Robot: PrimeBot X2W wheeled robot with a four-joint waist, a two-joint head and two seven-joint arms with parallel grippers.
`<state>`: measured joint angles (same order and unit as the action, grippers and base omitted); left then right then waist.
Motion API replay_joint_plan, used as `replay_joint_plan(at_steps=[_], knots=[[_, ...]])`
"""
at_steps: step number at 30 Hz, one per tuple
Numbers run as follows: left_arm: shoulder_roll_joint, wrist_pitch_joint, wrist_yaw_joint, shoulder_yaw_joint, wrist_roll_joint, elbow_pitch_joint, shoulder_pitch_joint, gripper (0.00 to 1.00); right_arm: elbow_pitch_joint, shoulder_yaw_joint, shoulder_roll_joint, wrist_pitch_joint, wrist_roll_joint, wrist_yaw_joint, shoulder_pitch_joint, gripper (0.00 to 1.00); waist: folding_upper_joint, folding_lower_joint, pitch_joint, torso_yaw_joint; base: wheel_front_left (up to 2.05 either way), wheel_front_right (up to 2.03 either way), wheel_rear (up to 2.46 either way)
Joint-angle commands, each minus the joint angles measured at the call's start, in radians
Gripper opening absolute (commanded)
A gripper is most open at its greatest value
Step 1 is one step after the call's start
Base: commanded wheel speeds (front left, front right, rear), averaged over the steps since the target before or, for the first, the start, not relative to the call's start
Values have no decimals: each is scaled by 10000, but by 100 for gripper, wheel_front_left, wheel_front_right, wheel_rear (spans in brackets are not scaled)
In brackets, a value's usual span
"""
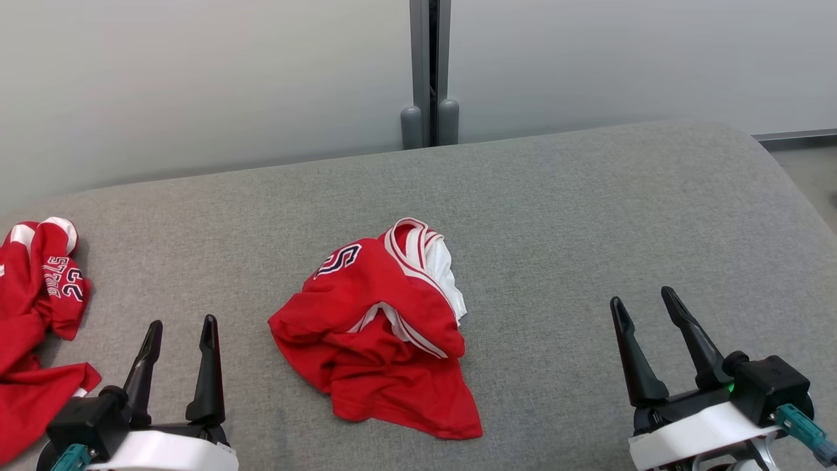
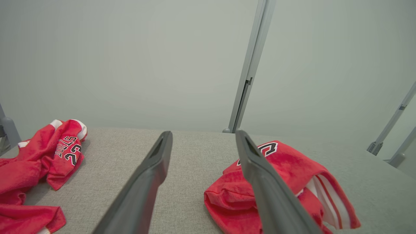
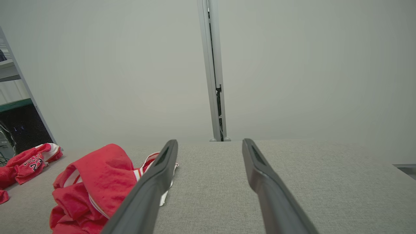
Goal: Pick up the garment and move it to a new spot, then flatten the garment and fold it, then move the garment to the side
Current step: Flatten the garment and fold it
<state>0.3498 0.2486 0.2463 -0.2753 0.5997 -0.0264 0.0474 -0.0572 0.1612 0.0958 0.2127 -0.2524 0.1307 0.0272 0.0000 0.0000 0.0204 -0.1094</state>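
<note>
Between the two tools, mid-way across the grey surface (image 1: 588, 216), sits the crumpled red jersey (image 1: 376, 327), with its white-trimmed collar at the far end and a loose hem trailing toward the robot. The left tool (image 1: 182, 322), spread wide and empty, stands just left of the jersey and looks the closer one. The right tool (image 1: 644, 294), equally spread, stands well off the other side. Shoulders and armholes are buried in the folds. A second jersey (image 1: 39, 294), further left, is cut off at the edge.
</note>
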Motion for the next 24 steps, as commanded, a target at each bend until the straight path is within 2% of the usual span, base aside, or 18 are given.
replay_joint_plan(at_steps=[1,7,11,15,16,24], knots=[[12,73,-44,-3,22,40,-197,100,23,-42,28,-30,-53,1,-5,100,0,0,16,43,0,0,0],[-8,51,-53,-36,57,102,-193,100,-8,112,30,-151,-78,1,13,100,0,0,26,146,0,0,0],[-43,20,-76,-90,110,139,-242,100,-165,701,111,-625,-308,1,6,100,0,0,45,275,0,0,0],[-124,3,-89,-153,162,203,-356,100,-559,1692,250,-1532,-833,1,43,100,0,0,48,524,0,0,0],[-173,-6,-130,-190,170,244,-409,100,-918,1970,196,-2101,-1034,1,74,100,0,0,56,705,0,0,0],[-318,-25,-265,-308,264,505,-611,100,-2417,2251,-242,-4477,-1098,1,647,100,0,0,184,1687,0,0,0]])
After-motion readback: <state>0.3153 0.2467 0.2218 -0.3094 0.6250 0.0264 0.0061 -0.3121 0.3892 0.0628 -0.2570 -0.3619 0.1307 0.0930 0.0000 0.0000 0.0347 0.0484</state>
